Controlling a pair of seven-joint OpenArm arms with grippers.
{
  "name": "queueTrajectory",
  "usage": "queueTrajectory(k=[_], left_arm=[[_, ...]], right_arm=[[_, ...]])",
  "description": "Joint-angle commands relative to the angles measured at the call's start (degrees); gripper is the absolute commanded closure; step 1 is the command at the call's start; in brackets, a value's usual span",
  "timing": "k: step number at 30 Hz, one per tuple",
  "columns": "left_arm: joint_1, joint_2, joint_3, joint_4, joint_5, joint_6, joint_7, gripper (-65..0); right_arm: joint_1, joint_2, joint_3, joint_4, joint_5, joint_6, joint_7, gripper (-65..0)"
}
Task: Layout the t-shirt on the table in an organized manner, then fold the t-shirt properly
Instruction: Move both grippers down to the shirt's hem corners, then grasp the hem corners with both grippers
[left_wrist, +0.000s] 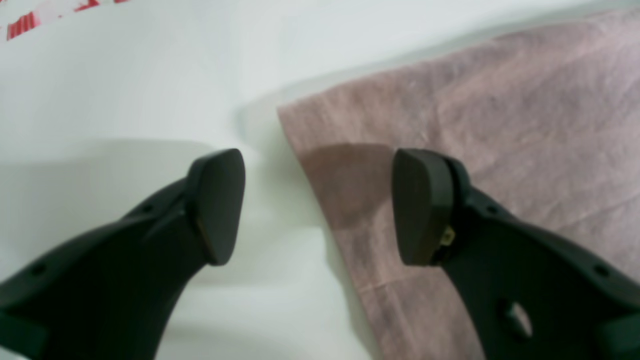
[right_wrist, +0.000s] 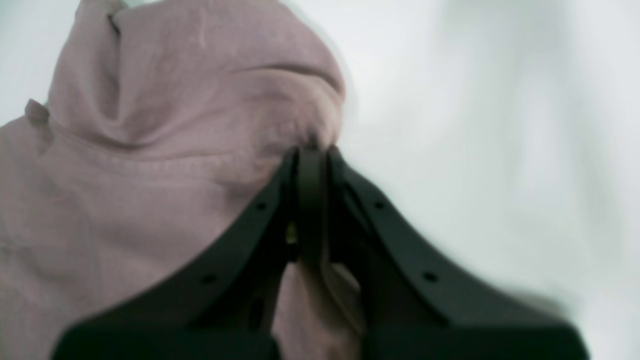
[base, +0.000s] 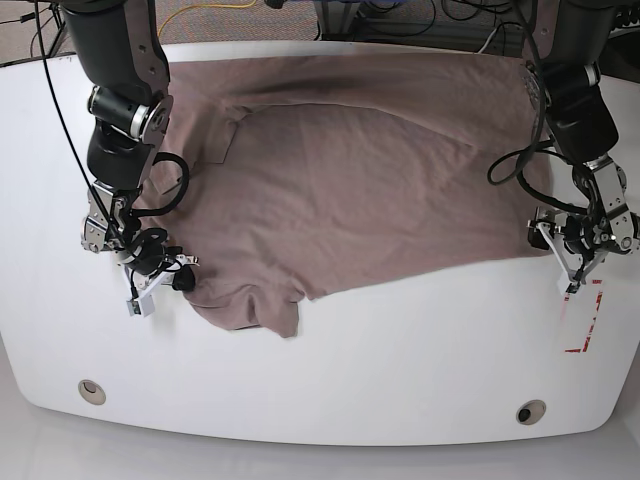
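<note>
Base view: t-shirt (base: 370, 190) sprawls on the white table (base: 330, 380), right pincer (right_wrist: 312, 150) clamped on it, left pincer (left_wrist: 317, 205) apart.

Nothing legible anywhere. No print or label on the shirt (base: 370, 180), no lettering on the table (base: 400, 350). Red-white tape (base: 583, 322) at the table's edge showing only stripes, no characters. Wrist views too blurred for any fine marks.
</note>
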Motion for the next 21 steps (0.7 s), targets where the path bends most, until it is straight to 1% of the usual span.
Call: queueTrajectory(k=[1,8,10,11,12,15,16,19,21], left_arm=[[-1.62,-0.9,0.14,-0.12,-0.34,-0.06,-2.11,-43.5],[-1.97,-0.98,0.14,-8.12,-0.25,-0.06,-6.68,-43.2],[-1.97,-0.98,0.23,-8.91,-0.25,-0.06,-7.12,-40.6],[-1.97,-0.98,0.23,-8.73,-0.25,-0.06,-7.12,-38.3],[-1.97,-0.98,0.23,-8.73,-0.25,-0.06,-7.12,-34.7],[-1.97,-0.9,0.23,-8.73,-0.34,-0.06,-7.12,-22.2],[-1.97,-0.9,0.23,-8.73,-0.34,-0.06,-7.12,-16.1],[-1.97,-0.9,0.23,-8.73,-0.34,-0.06,-7.3,-4.2],[-1.97,-0.9,0.23,-8.73,-0.34,-0.06,-7.3,-0.8]], right_arm=[[0.55,0.31,-0.11,0.34,-1.43,-0.12,-2.12,-1.4],[0.55,0.31,-0.11,0.34,-1.34,-0.12,-2.12,-1.4],[0.55,0.31,-0.11,0.34,-1.34,-0.12,-2.12,-1.4],[0.55,0.31,-0.11,0.34,-1.34,-0.12,-2.12,-1.4],[0.55,0.31,-0.11,0.34,-1.34,-0.12,-2.12,-1.4],[0.55,0.31,-0.11,0.34,-1.34,-0.12,-2.12,-1.4],[0.55,0.31,-0.11,0.34,-1.34,-0.12,-2.12,-1.4],[0.55,0.31,-0.11,0.34,-1.34,-0.12,-2.12,-1.3],[0.55,0.4,-0.11,0.43,-1.34,-0.12,-2.12,-1.3]])
